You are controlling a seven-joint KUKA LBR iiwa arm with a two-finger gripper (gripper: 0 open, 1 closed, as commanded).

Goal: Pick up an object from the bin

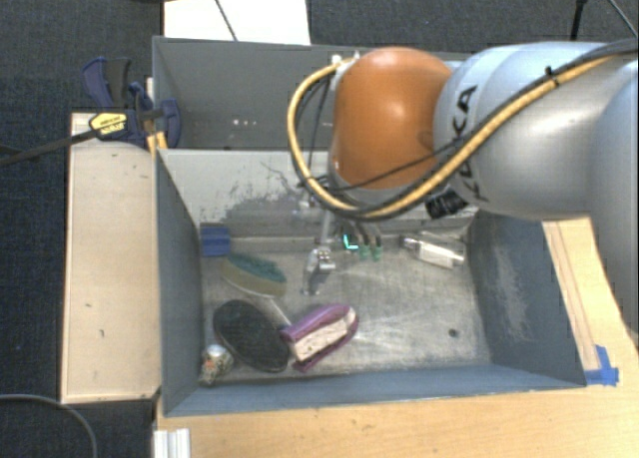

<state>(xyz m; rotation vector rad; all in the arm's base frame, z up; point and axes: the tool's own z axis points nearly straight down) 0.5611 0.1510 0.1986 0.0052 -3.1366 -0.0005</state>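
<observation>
Jaws just above purple-white block (321,331)

Purple-and-white block (321,332), lying askew

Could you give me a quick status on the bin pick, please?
Gripper low over bin floor, grip state unreadable. Nearest things: purple-and-white block, teal-topped pad. Black brush beside the block, nothing over them.

Thick silver-grey arm (544,132), smooth rounded casing. Black KUKA lettering (463,139) on side. Glossy orange dome cover (387,115) at wrist. Yellow cable (297,137) and thin black cables loop round dome, run along arm. Under dome: small grey metal gripper (319,272), tiny green light (350,242) beside it.
</observation>
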